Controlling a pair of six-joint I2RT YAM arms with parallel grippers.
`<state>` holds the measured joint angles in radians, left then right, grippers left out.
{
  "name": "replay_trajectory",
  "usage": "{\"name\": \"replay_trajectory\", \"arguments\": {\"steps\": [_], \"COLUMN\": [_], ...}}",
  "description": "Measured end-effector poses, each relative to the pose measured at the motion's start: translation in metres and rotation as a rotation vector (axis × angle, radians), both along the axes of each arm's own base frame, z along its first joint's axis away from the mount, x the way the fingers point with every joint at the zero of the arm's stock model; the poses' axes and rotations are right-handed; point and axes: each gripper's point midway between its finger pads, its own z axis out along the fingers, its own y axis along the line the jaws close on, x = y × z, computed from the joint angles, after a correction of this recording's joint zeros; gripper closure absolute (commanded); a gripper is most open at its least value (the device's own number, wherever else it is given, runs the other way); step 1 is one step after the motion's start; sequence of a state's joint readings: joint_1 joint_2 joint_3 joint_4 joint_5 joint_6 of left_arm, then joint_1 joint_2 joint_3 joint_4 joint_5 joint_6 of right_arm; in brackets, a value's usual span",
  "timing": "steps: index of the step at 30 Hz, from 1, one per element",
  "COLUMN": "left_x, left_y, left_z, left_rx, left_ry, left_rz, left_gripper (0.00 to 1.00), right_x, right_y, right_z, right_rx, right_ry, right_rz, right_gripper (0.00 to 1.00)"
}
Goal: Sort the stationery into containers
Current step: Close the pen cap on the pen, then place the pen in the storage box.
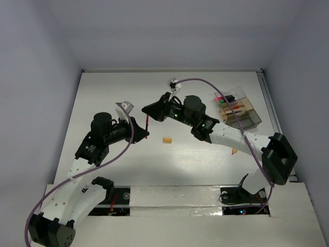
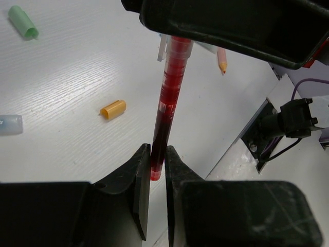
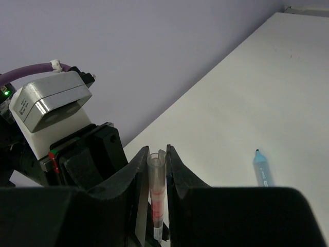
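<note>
A thin red pen (image 1: 147, 123) hangs in the air between my two grippers at the middle of the table. My left gripper (image 1: 145, 135) is shut on its red lower end, which shows in the left wrist view (image 2: 172, 87) between the fingers (image 2: 141, 170). My right gripper (image 1: 148, 110) is shut on the pen's clear capped end (image 3: 156, 172). The clear compartment box (image 1: 250, 120) stands at the far right with pink, green and red items in it. An orange piece (image 1: 166, 139) lies on the table just right of the pen.
In the left wrist view a green cap (image 2: 23, 21), a pale blue item (image 2: 7, 124), an orange cap (image 2: 113, 109) and an orange pencil (image 2: 221, 60) lie on the table. A blue highlighter (image 3: 262, 169) lies in the right wrist view. Another small orange piece (image 1: 234, 151) lies near the right arm.
</note>
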<state>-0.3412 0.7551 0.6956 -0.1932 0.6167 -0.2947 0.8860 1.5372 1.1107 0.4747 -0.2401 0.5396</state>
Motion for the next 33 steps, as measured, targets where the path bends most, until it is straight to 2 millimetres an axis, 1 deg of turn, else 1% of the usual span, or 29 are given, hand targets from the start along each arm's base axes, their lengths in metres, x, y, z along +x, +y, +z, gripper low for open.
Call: {"name": "replay_trajectory", "arguments": {"steps": [7, 11, 14, 17, 19, 20, 22, 23, 25, 26, 28, 29, 33], "left_x": [0.001, 0.004, 0.003, 0.005, 0.009, 0.011, 0.015, 0.017, 0.019, 0.020, 0.020, 0.020, 0.020], "left_y": [-0.001, -0.002, -0.002, -0.004, -0.005, -0.006, -0.006, -0.007, -0.007, -0.007, -0.007, -0.007, -0.006], "left_z": [0.002, 0.008, 0.008, 0.011, 0.014, 0.015, 0.016, 0.017, 0.023, 0.027, 0.032, 0.035, 0.042], "left_rx": [-0.010, -0.020, -0.025, -0.038, -0.044, -0.046, -0.047, -0.049, -0.057, -0.062, -0.070, -0.072, -0.078], "left_ry": [-0.002, -0.029, -0.023, -0.031, -0.045, -0.052, -0.062, -0.070, -0.103, -0.117, -0.141, -0.154, -0.188], "left_rz": [0.001, 0.002, 0.000, 0.000, 0.002, 0.004, 0.009, 0.009, 0.010, 0.013, 0.014, 0.017, 0.024], "left_gripper": [1.00, 1.00, 1.00, 1.00, 0.97, 0.91, 0.85, 0.76, 0.65, 0.56, 0.48, 0.42, 0.32], "right_x": [0.004, 0.008, 0.011, 0.022, 0.032, 0.037, 0.045, 0.049, 0.059, 0.066, 0.079, 0.085, 0.103], "right_y": [0.000, 0.008, 0.010, 0.001, -0.010, -0.015, -0.024, -0.027, -0.033, -0.037, -0.045, -0.050, -0.069], "right_z": [0.004, 0.009, 0.007, 0.007, 0.005, 0.003, 0.000, 0.000, -0.004, -0.007, -0.015, -0.017, -0.024], "right_rx": [0.028, 0.036, 0.040, 0.073, 0.107, 0.122, 0.147, 0.162, 0.177, 0.184, 0.195, 0.202, 0.224], "right_ry": [0.033, 0.037, 0.057, 0.106, 0.152, 0.180, 0.232, 0.250, 0.279, 0.296, 0.332, 0.345, 0.379], "right_rz": [-0.031, -0.020, -0.024, -0.033, -0.043, -0.048, -0.057, -0.059, -0.066, -0.075, -0.097, -0.109, -0.156], "right_gripper": [1.00, 1.00, 1.00, 1.00, 1.00, 1.00, 1.00, 1.00, 1.00, 1.00, 1.00, 1.00, 1.00]}}
